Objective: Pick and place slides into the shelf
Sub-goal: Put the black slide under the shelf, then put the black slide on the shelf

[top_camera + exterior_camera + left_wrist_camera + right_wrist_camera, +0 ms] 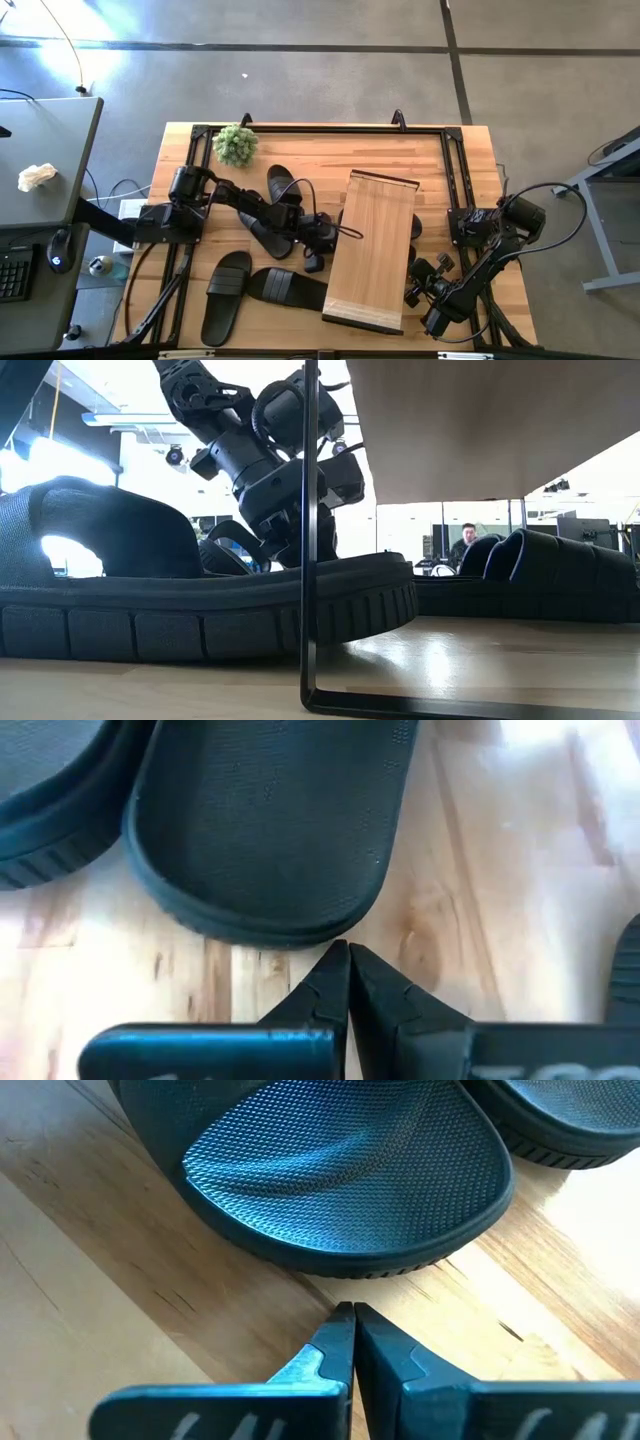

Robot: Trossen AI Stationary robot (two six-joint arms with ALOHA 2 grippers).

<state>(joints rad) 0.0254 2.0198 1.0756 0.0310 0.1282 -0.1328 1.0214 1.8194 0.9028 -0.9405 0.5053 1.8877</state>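
**Both grippers closed and empty, slides waiting on the table**

From the high view I count at least 4 matte black rubber slides around the low light-wood shelf (372, 250), which sits on its thin dark frame mid-table, slightly skewed. 2 slides lie side by side near the front-left: one (224, 296) and its neighbour (288, 288), which almost reaches the shelf's edge. More slides (274, 212) are bunched under my left arm, and another peeks out at the shelf's right side (416, 228). None rests on the shelf's plank top.

My left gripper (348, 982) has its fingers pinched fully together, holding nothing, tips just short of a slide's rounded sole end (268, 830). My right gripper (352, 1345) is likewise closed and empty, pointed at the textured footbed of another slide (345, 1170) beside the shelf.

I judge these slides light, flexible and fairly grippy, with no fragility to worry about. The sole would likely bend and droop if pinched at one end, so I would open the fingers and take the wide strap or the sole's side edge near the middle.

A small green potted plant (236, 145) stands at the table's far-left corner, well apart.
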